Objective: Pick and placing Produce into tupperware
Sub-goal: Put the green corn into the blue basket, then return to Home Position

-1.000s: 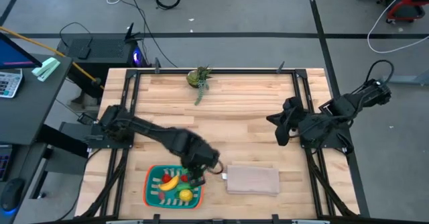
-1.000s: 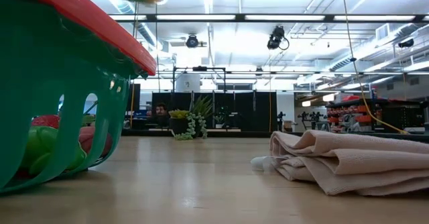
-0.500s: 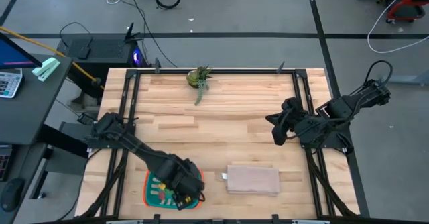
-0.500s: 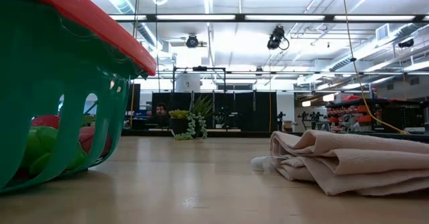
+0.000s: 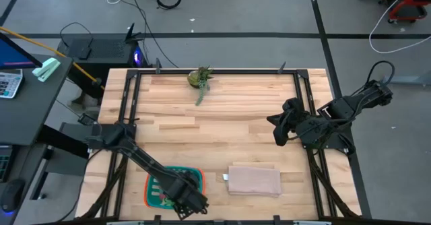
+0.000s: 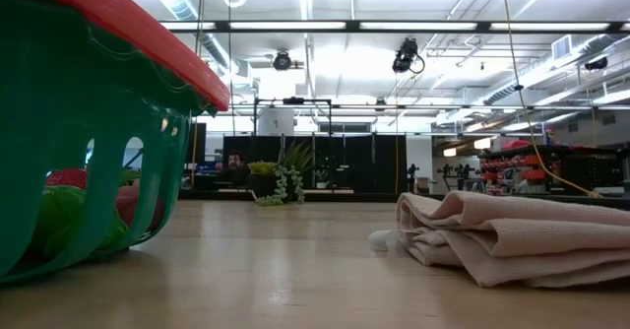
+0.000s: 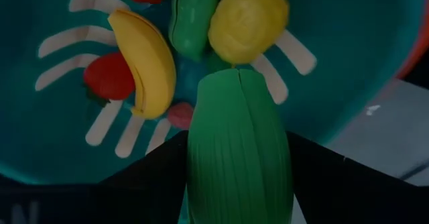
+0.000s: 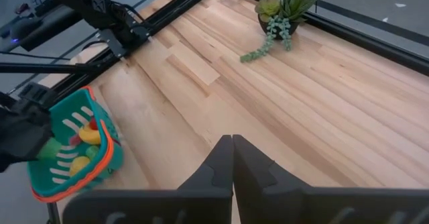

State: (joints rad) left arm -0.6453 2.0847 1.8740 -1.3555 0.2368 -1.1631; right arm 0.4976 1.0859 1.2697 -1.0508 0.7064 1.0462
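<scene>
Green ridged piece (image 7: 238, 150) pinched by left hand (image 5: 192, 201) over tupperware (image 5: 156, 199) (banana (image 7: 144, 60) inside); right hand (image 8: 232, 158) pressed together.

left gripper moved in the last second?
Yes. In the high view the left gripper has swung from the tupperware's edge nearest the folded cloth toward the table's near edge, still clamping the green ridged piece.

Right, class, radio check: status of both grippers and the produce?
Left gripper shut on green piece, over tupperware. Right gripper shut, idle. Banana already inside. Nothing blocking.
</scene>
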